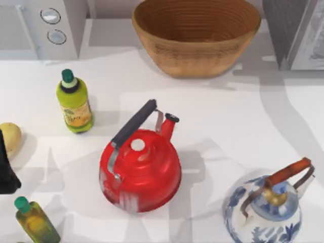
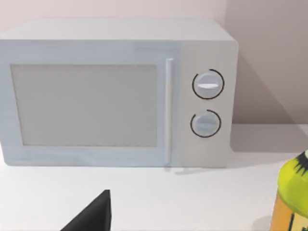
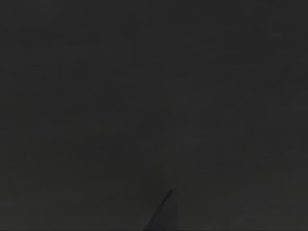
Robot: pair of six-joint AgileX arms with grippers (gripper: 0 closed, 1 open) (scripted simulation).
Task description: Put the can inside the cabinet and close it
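Note:
The can is out of view. The cabinet [image 1: 286, 28] is a grey boxy unit at the table's far right corner, cut off by the top view's edge, with a pale grey-framed panel [image 1: 313, 35] on its side. My left arm [image 1: 6, 169] is a black mass at the table's left edge, near a yellowish round thing [image 1: 9, 136]. One dark fingertip [image 2: 94, 214] of my left gripper shows in the left wrist view, which faces the white appliance. The right wrist view is dark.
A white appliance [image 1: 48, 25] with two round knobs stands at the far left. A woven basket [image 1: 196, 35] sits at the far middle. A red kettle [image 1: 140, 169], a blue-and-white kettle [image 1: 263, 215] and two green-capped bottles [image 1: 75, 104] [image 1: 35, 223] stand on the white table [image 1: 223, 116].

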